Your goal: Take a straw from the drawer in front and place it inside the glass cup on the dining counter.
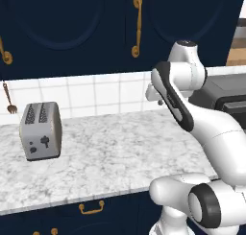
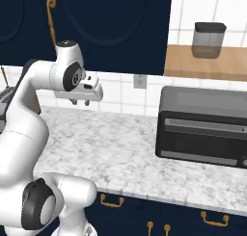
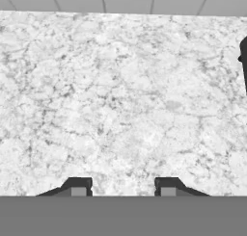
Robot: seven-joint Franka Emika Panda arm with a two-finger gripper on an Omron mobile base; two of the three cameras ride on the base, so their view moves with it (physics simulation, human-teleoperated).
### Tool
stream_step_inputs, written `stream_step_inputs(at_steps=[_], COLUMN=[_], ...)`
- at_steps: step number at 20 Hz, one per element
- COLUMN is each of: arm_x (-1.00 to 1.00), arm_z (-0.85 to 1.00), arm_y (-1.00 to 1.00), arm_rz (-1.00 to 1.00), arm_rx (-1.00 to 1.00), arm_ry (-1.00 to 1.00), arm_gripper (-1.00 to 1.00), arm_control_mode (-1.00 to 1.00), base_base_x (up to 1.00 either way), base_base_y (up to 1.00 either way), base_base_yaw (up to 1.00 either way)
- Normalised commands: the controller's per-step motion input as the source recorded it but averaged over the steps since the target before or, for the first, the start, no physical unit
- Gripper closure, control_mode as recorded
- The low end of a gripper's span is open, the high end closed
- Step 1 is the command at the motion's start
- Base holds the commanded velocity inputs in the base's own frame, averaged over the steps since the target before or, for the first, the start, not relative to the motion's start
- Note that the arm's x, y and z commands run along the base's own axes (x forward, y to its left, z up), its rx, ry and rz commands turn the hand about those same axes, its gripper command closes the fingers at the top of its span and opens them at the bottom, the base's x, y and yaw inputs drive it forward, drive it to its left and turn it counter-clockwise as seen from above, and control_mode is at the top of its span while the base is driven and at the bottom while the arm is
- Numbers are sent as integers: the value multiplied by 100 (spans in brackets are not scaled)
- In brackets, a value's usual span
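1. My gripper hangs above the marble table, tips apart, nothing between them.
2. The drawer sits shut below my gripper; presumably the straw lies inside.

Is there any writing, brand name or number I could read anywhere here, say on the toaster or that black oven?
None: no readable word, number or brand stands on anything here.
Toaster: two dark controls on its front, no lettering.
Black oven: plain grey bands across its door, no text to make out.
Dark canister on the wooden shelf: no label.
Wall outlet: plain, no marking.
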Motion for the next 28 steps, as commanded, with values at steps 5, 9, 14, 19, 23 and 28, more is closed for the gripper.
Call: stream_step_inputs(at_steps=[5,9,14,19,23,28], arm_x=[0,0,0,0,0,0], arm_z=[0,0,0,0,0,0], arm_y=[0,0,0,0,0,0], arm_rz=[0,0,0,0,0,0], arm_rx=[0,0,0,0,0,0], arm_ry=[0,0,0,0,0,0], arm_gripper=[-100,-100,-100,-100,-100,-100], arm_control_mode=[100,100,100,100,100,100], base_base_x=[-48,-100,-34,0,0,0], base_base_y=[0,-13,-60,-100,-96,-89], base_base_yaw=[0,-4,9,48,54,55])
